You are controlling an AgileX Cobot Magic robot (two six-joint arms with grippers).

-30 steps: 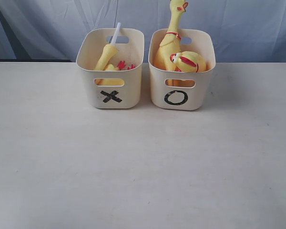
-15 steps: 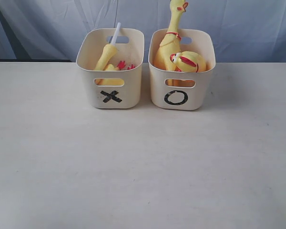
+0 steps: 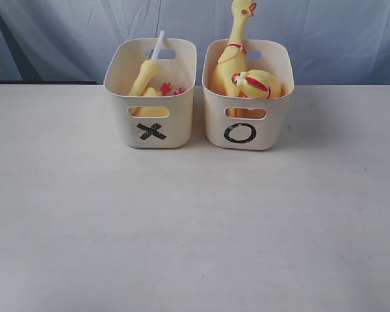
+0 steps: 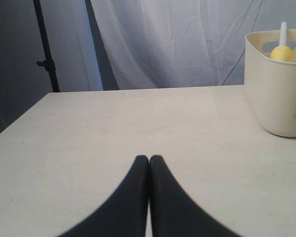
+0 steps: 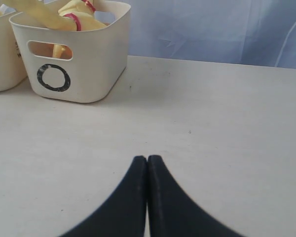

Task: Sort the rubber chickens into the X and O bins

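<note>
Orientation: long chicken [image 3: 236, 49] stands upright in O bin [image 3: 214, 123], head above the rim; headless piece [image 3: 145, 77] leans tilted in X bin [image 3: 120, 120]. Bins sit side by side near the far table [image 3: 195, 227] edge, with broad tabletop in front. Fingertips of left gripper [image 4: 149, 160] and right gripper [image 5: 147, 160] are pressed together, empty.

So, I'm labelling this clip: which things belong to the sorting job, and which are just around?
Job: X bin, O bin, rubber chickens inside both, left gripper, right gripper.
Just there: table, curtain, black stand.
</note>
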